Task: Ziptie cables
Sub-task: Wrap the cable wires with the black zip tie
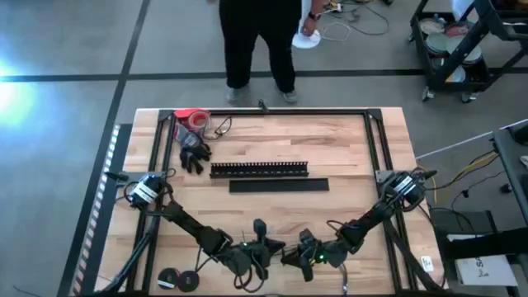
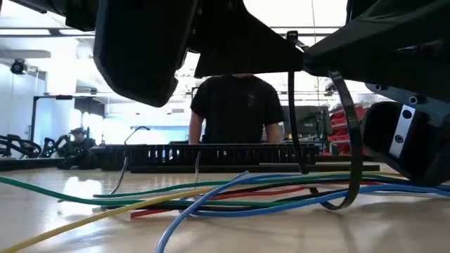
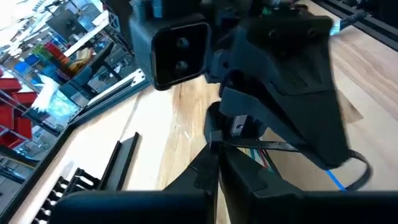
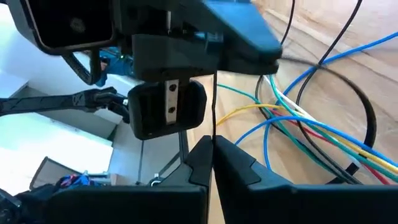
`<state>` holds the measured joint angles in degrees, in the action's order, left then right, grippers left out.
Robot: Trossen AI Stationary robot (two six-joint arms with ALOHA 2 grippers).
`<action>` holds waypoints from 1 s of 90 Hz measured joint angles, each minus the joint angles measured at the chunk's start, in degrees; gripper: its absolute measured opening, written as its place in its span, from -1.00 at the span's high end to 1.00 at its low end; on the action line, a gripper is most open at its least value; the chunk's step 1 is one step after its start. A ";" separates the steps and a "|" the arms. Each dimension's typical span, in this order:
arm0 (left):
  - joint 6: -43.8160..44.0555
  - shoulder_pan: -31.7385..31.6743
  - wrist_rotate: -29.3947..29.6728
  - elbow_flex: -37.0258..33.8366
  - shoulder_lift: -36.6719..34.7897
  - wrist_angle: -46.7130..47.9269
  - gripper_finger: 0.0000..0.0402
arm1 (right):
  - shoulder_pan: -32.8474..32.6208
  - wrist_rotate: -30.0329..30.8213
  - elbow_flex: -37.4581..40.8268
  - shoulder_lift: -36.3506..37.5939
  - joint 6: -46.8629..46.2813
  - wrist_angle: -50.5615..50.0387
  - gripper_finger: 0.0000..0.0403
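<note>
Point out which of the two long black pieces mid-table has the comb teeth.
The slotted bar, the one farther from the claws; the plain flat strip lies just in front of it.

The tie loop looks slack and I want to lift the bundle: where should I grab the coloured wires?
I'd take the thin coloured wires where they run packed together by the loop of the black plastic zip tie, from straight above, fingers across them: they lie flat on the wooden table and fan apart elsewhere. The left gripper and right gripper both hang there.

Blue, green, yellow and red cables (image 2: 232, 193) cross pale wood table (image 1: 272, 140); black zip tie (image 2: 351, 147).
</note>
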<state>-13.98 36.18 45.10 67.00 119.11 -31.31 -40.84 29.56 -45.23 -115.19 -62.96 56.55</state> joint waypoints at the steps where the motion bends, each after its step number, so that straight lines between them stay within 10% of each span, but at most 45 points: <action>1: 0.05 0.00 -0.08 -0.01 0.00 0.11 1.00 | -0.01 0.01 0.00 0.01 0.00 -0.01 1.00; 90: -1.90 0.65 -4.64 -0.06 1.55 2.44 1.00 | 0.99 2.66 0.00 0.02 0.62 1.10 1.00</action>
<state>-15.88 36.84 40.46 66.94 120.66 -28.86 -39.85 32.22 -45.23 -115.18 -62.34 57.65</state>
